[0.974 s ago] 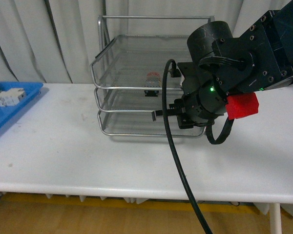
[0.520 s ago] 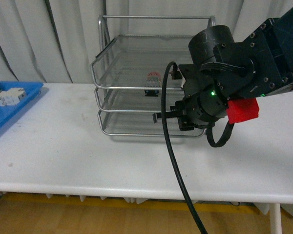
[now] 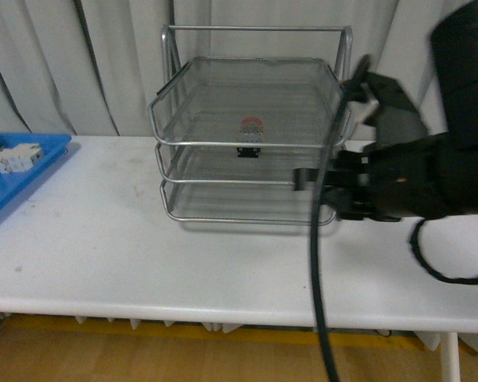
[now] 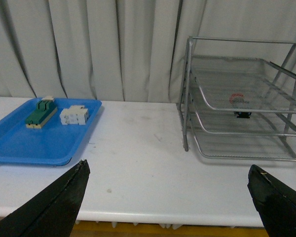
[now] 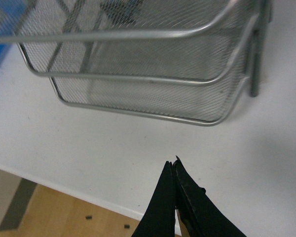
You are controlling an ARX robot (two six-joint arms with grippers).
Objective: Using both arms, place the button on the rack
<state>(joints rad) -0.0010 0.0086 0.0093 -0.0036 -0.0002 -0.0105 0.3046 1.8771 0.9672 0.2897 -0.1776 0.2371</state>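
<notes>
1. Front view: a white desk (image 3: 103, 247) carries everything at hand, and its bare near half leaves both arms room to work.

2. At the back of the desk, against the grey curtain, stands the silver wire rack (image 3: 251, 139) with its three stacked trays opening toward the robot, so that each one can be reached from the front.

3. The right arm fills the right of this view, its dark bulk and a thick black cable (image 3: 319, 263) crossing in front of the rack's right-hand corner; it appears clear of the wire frame.

4. A blue tray (image 4: 37, 140) lies at the far left of the desk, well apart from the rack, and holds a green-and-cream block (image 4: 41, 112) and a white part (image 4: 74, 115) just beside it, neither of them needed for this job.

5. The button (image 3: 252, 127), red cap up, sits in the rack's middle tray and shows through the mesh; judged from this, the placing looks done.

6. The left gripper (image 4: 167, 197) hangs wide apart and empty, well above the desk's near edge, looking across at both tray and rack.

7. The right gripper (image 5: 173, 197) has its fingers pressed together on nothing, above the desk just in front of the bottom tray, consistent with a hand that has let go.
</notes>
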